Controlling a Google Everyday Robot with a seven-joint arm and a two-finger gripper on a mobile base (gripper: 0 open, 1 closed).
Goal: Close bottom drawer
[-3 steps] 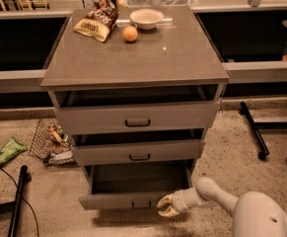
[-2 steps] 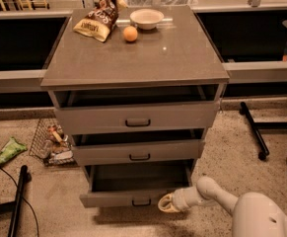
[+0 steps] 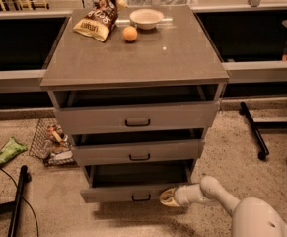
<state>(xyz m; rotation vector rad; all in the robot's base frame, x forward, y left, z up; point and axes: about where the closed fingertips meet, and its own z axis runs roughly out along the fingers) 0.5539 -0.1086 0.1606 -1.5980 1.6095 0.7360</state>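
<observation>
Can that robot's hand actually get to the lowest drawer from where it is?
Probably yes. The gripper is low down, at the right end of the front of the bottom drawer, which stands pulled out, with nothing between them. Whether they touch I cannot tell.

White rounded arm [image 3: 221, 195], yellowish hand [image 3: 168, 197] low centre

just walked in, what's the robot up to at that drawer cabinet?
The robot's arm reaches in from the lower right, with its gripper at the right end of the bottom drawer front, low near the floor. I can't tell whether it is touching. That drawer is pulled out, the farthest of the three; the middle drawer and top drawer are also partly open. A chip bag, a white bowl and an orange sit on the cabinet top.
</observation>
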